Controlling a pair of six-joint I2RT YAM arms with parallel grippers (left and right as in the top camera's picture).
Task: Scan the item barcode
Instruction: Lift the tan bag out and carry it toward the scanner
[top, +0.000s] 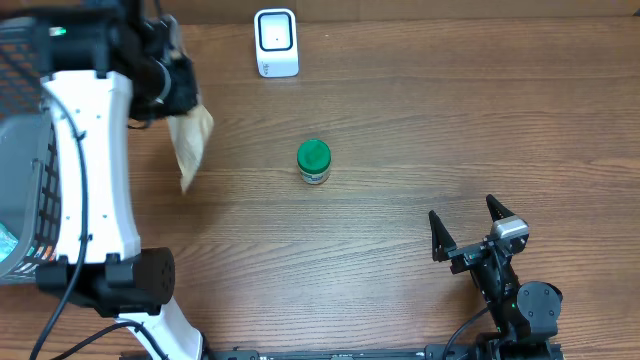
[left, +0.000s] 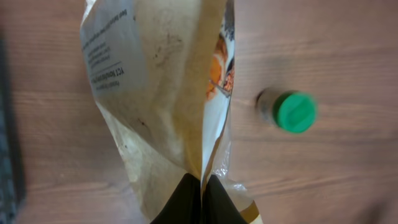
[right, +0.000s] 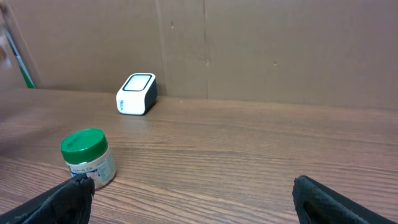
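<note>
**Overhead: left gripper pinching bag at 10 o'clock, right gripper wide and empty at 5 o'clock**

Overhead view, wood worktop (top: 400, 120). The left gripper (top: 185, 105) sits at 10 o'clock, clamped tight on the top edge of a tan bag (top: 190, 142). The bag hangs below it, with its long side running toward 6 o'clock. Can't tell if the bottom end touches the worktop. A wire basket (top: 25, 150) is at the 9 o'clock edge, partly behind the white left arm.

The white scanner (top: 276, 42) is at 12 o'clock, upright, well apart from the bag. The jar (top: 314, 161) has a green lid and stands near centre, between the bag and the right gripper (top: 466, 224) and touching neither.

The right gripper is at 5 o'clock with fingers spread wide and nothing between them.

Left wrist view: the gripper (left: 202, 196) is at 6 o'clock, its dark fingertips pressed together on a fold of the bag (left: 155, 93). There is printed text on the bag's upper left and an orange picture on the inner fold. No barcode is readable. The jar (left: 292, 112) is at 3 o'clock, blurred.

Right wrist view: the gripper (right: 193, 202) is open and low over the worktop. The jar (right: 88, 158) is at 8 o'clock, well beyond the left fingertip. The scanner (right: 137, 93) is at 10 o'clock, near the back wall.
</note>
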